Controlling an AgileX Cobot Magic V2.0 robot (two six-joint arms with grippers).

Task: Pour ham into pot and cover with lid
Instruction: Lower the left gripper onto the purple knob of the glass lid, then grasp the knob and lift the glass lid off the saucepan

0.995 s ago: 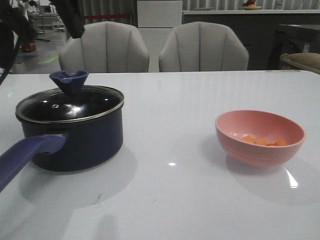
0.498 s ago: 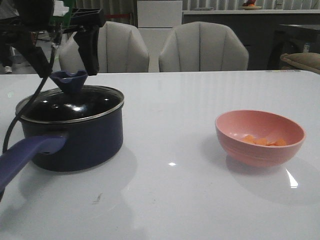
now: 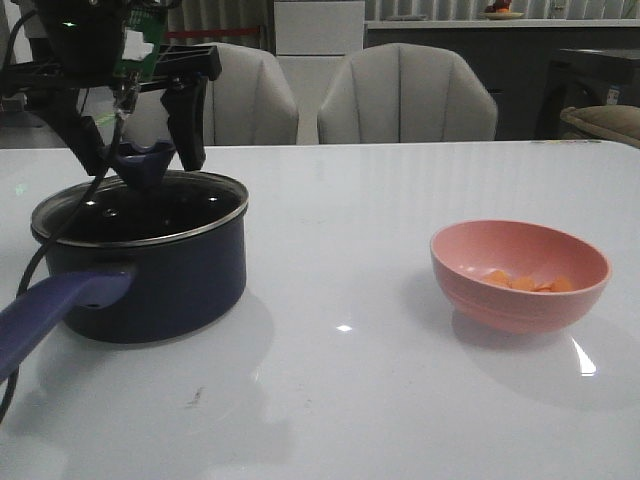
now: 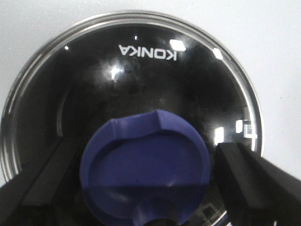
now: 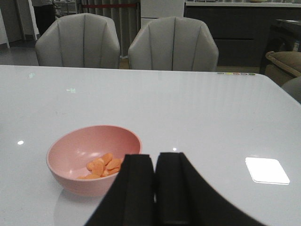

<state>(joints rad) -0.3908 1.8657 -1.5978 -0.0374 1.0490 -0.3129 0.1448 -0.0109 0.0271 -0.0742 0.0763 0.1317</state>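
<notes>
White glossy bench [image 3: 380, 400] w/ light glare spots. Pink bowl [image 3: 520, 290] on its right side. Two grey padded chairs [image 3: 405, 95] behind far edge, side by side. Dark cabinets in bkgd.

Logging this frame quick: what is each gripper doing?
Left gripper: open, fingers either side of the lid knob, not clamped.
Right gripper: shut, empty, near the pink bowl.

Glass lid [image 3: 140, 205] on navy pot [image 3: 150, 270]; ham [image 3: 528, 282] in bowl.
</notes>
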